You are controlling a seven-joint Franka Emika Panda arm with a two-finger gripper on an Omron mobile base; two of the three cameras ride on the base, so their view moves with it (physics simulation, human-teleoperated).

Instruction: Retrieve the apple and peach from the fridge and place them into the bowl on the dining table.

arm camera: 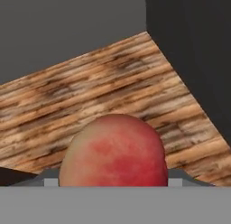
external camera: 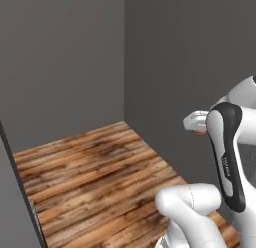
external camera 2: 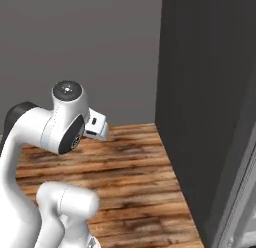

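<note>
A round fruit [arm camera: 113,151], red with an orange-yellow blush, looks like the peach. It sits between the fingers of my gripper [arm camera: 113,181], which is shut on it and largely hidden behind it. In the left base view the white hand [external camera: 196,122] is held up beside the arm, with a sliver of the fruit [external camera: 201,133] under it. The hand [external camera 2: 98,127] also shows past the elbow in the right base view. A tall dark grey body [external camera 2: 210,117] on the right looks like the fridge's side. The apple, the bowl and the dining table are out of view.
Wooden plank floor [external camera: 95,167] spreads below the hand. Plain grey walls [external camera: 60,62] close off the far side and meet the dark panel [external camera: 190,62] in a corner. A pale grey upright edge [external camera 2: 240,202] stands at the far lower right.
</note>
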